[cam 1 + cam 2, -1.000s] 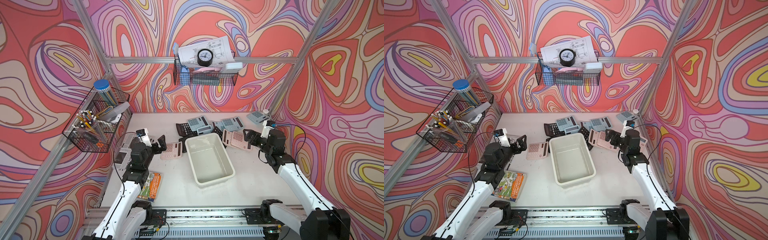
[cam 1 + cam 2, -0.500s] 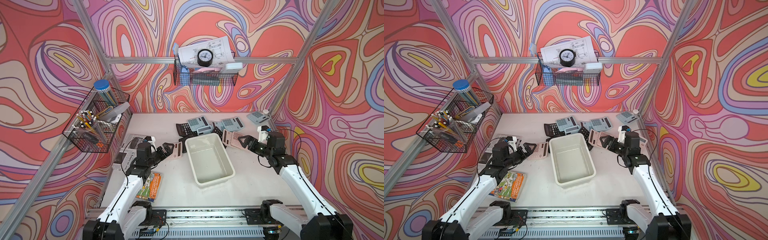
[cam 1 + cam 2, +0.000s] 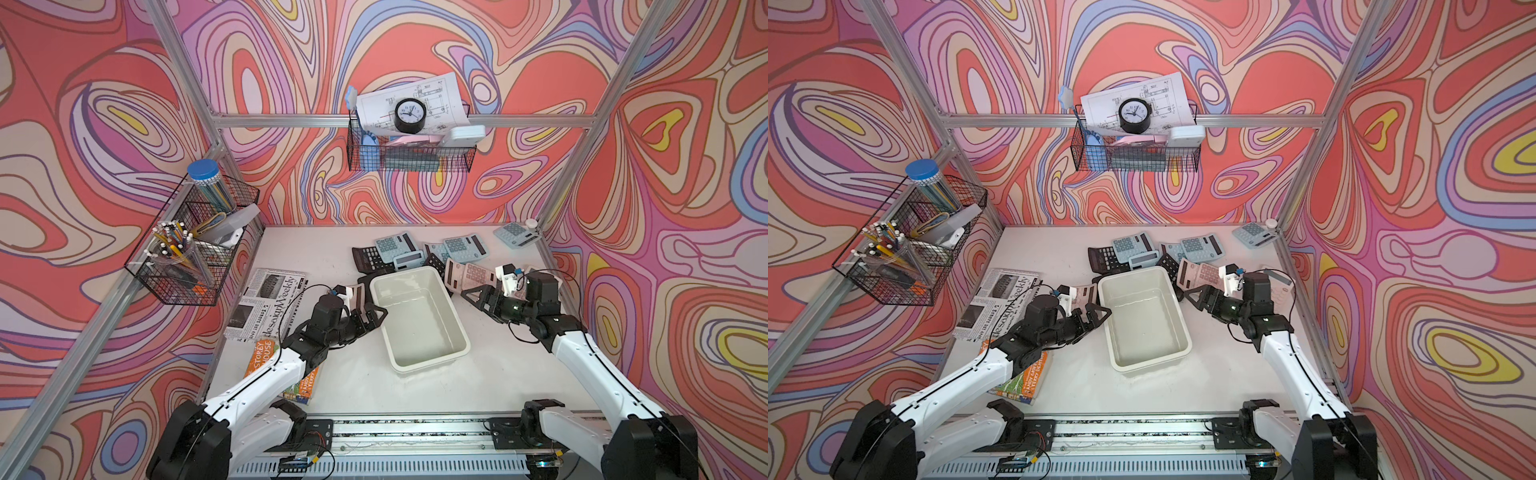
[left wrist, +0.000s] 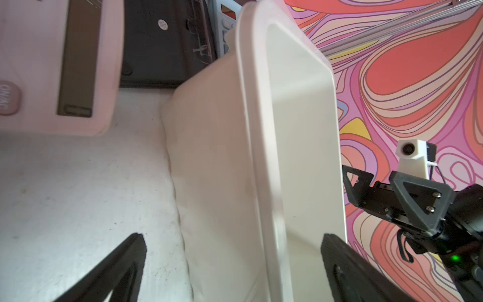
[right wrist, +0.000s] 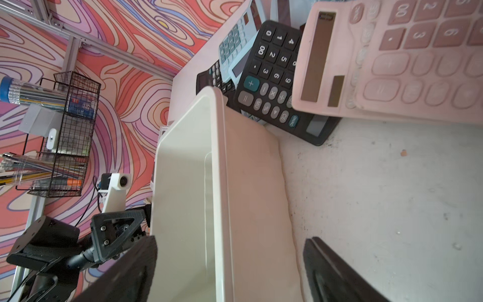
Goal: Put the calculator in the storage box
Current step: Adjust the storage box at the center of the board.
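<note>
The storage box (image 3: 432,353) (image 3: 1158,353), a cream tub, stands empty mid-table. My left gripper (image 3: 375,314) (image 3: 1097,316) is open at the box's left rim (image 4: 261,183), one finger outside and one over the inside. My right gripper (image 3: 473,300) (image 3: 1197,301) is open at the right rim (image 5: 219,183), which runs between its fingers. One pink calculator (image 3: 358,291) (image 4: 52,65) lies left of the box, half hidden by my left wrist. Another pink calculator (image 3: 469,274) (image 5: 392,57) lies on a black calculator (image 5: 271,78) at the box's far right corner. Several blue calculators (image 3: 397,246) lie behind.
A newspaper (image 3: 266,303) and a book (image 3: 264,362) lie under my left arm. A wire basket of pens (image 3: 191,253) hangs on the left wall. Another wire basket (image 3: 409,156) with a clock hangs on the back wall. A lone blue calculator (image 3: 515,235) lies in the far right corner.
Both grippers have come down from the calculators to the box: the left moved right to its left rim, the right moved to its right rim. The box has not moved.
</note>
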`<act>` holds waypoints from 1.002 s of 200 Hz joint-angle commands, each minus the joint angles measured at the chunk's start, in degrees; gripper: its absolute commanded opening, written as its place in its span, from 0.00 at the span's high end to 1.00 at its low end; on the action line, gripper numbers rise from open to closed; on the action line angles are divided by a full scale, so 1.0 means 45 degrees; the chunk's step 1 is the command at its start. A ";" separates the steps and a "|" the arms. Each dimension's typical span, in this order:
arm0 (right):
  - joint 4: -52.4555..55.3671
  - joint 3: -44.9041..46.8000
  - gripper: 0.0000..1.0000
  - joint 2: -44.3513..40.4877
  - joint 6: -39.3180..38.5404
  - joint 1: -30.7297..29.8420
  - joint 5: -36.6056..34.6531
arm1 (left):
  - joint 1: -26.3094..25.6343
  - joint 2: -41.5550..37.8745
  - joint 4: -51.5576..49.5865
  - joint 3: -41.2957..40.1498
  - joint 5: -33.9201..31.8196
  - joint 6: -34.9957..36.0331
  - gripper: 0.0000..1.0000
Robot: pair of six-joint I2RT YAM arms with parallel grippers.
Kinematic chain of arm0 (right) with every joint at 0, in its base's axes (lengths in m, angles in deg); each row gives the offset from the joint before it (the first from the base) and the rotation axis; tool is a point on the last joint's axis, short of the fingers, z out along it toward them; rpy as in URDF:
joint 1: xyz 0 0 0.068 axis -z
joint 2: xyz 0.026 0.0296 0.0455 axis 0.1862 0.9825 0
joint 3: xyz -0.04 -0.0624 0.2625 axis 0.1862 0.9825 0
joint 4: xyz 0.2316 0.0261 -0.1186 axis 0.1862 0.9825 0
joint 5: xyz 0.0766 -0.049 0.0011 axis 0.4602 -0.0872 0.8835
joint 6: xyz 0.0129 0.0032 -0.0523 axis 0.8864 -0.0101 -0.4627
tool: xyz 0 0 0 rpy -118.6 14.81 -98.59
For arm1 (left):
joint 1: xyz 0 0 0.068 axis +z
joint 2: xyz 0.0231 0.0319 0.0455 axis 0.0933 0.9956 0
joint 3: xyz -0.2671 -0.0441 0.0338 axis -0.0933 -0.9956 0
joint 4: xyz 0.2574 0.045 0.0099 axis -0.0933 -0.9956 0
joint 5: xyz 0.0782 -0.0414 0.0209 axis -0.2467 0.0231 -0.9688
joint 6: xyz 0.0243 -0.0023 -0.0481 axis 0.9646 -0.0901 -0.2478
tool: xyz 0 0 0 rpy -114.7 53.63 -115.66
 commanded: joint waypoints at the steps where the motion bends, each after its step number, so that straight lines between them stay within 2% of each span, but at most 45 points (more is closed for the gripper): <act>1: -0.0458 0.0142 0.11 0.0192 0.0248 -0.0445 0.0495 | -0.0295 0.0809 0.1012 0.0816 -0.0017 -0.0228 0.01; 37: -0.0412 -0.0053 0.11 0.0422 0.0384 -0.1201 0.0009 | -0.0572 0.2231 0.1988 0.1668 0.0614 -0.0396 0.01; 65: -0.0361 -0.0097 0.11 0.0448 0.0496 -0.1276 -0.0402 | -0.0695 0.2791 0.2137 0.2261 0.0579 -0.0339 0.01; 109: -0.0026 -0.0374 0.11 0.0201 0.0518 -0.1273 -0.1043 | -0.0715 0.3523 0.1390 0.3341 0.0982 0.0319 0.02; 129: 0.0542 -0.0634 0.11 0.0031 0.0439 -0.1276 -0.1557 | -0.0695 0.3112 -0.0424 0.3856 -0.0057 0.1164 0.01; 170: 0.1825 -0.1245 0.09 -0.0649 0.0088 -0.1271 -0.2591 | -0.0656 0.1895 -0.5603 0.5133 -0.3509 0.3089 0.01; 200: 0.2319 -0.1609 0.08 -0.0862 -0.0126 -0.1274 -0.2966 | -0.0612 0.1246 -0.7690 0.5521 -0.5791 0.4043 0.01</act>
